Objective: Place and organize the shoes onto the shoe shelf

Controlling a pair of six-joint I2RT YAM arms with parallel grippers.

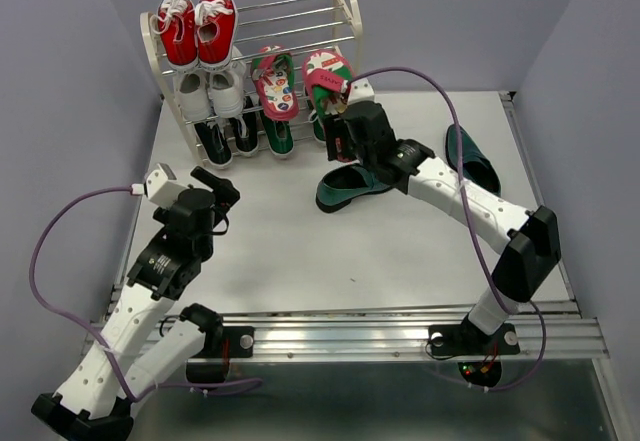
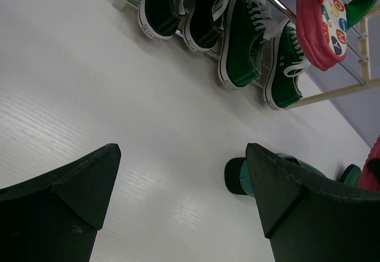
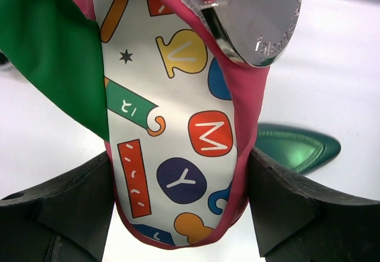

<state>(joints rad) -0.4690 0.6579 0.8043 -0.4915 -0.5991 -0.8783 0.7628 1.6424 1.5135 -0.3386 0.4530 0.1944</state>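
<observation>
Between fingers of right claw [image 3: 180,167]: red-pink flip-flop [image 3: 178,125], held in the air in front of shoe shelf [image 1: 345,6]. Beyond it, green loafer [image 3: 297,149] on bench [image 3: 332,66]. Left claw [image 2: 183,149] spread wide, gripping nothing.

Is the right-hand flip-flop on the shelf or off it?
Off: the flip-flop is in the air in front of the shoe shelf. The right gripper grips its heel.

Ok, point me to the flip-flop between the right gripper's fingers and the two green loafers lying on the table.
flip-flop [image 3: 178,149]: right wrist view, on the patterned insole.
central loafer [image 1: 342,191]: top external view, on its glossy upper.
right-hand loafer [image 1: 480,171]: top external view, on its upper, beside the opening.
</observation>
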